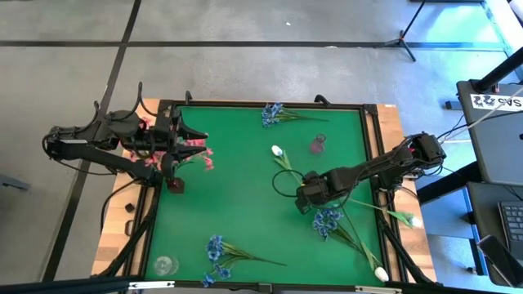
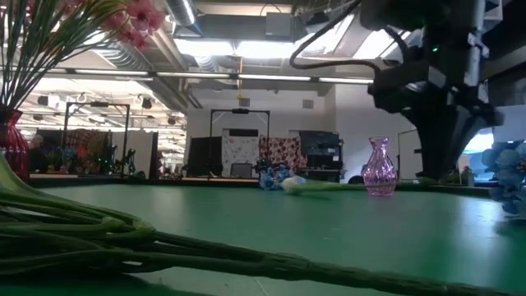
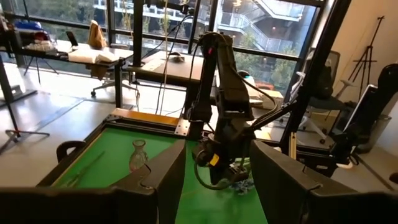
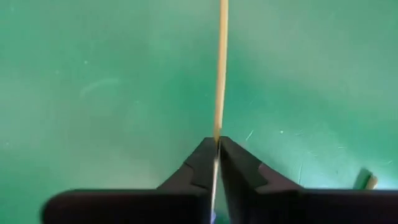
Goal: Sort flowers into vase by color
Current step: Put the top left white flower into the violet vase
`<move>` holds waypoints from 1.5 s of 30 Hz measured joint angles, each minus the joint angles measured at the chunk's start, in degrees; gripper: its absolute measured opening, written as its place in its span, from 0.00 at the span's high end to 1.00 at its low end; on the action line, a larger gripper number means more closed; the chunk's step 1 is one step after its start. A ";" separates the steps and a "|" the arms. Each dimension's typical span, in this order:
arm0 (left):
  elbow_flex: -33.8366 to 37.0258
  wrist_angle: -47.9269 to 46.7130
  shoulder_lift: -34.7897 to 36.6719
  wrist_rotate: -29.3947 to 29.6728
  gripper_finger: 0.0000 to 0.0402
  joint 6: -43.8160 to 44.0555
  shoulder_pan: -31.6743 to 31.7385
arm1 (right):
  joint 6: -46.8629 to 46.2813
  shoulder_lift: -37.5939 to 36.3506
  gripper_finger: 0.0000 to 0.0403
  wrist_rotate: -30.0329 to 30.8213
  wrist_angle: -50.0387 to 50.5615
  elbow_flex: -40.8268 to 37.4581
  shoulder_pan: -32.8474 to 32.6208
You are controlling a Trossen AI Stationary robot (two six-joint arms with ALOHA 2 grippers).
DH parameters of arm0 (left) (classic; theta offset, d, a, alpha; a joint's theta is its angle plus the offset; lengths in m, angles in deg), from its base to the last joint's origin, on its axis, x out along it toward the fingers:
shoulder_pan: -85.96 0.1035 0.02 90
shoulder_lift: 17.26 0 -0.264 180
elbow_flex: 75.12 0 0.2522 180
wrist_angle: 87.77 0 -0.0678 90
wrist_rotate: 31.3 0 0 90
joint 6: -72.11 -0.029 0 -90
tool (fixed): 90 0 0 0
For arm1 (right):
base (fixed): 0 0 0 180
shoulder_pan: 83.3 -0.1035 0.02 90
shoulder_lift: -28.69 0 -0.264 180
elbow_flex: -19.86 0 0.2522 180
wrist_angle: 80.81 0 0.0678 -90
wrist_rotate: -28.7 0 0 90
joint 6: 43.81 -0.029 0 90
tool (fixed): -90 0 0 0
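Note:
A white flower lies mid-table, its thin stem running toward my right gripper, which is shut on it. In the low view its bud rests on the green table. Pink flowers stand in a dark red vase at the left. My left gripper hovers level beside them, open, with nothing between its fingers. A pink glass vase stands at the far right of centre. My right gripper pinches the white flower's stem between its two fingers, well away from the bud. The fingers point steeply down from above. The stem runs straight out from between them over the table. The bud end lies on the table.
Blue flowers lie at the far edge, by my right gripper and at the near edge. Two more white flowers lie at the near right. A clear vase stands at the near left corner.

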 joint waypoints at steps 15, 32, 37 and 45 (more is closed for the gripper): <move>-0.02 2.81 0.00 0.00 0.57 -1.07 0.00 | 29.32 5.41 0.49 15.61 -14.71 0.15 12.37; -0.01 2.70 0.00 -0.20 0.57 0.57 0.00 | 35.17 12.09 0.70 10.48 -20.59 0.46 18.14; -0.02 3.06 0.00 -0.20 0.57 0.57 0.02 | 36.20 12.17 0.86 8.07 -21.02 0.41 18.20; 0.00 3.33 0.23 -0.20 0.57 0.48 0.02 | 36.18 7.11 0.95 7.06 -25.38 1.18 18.02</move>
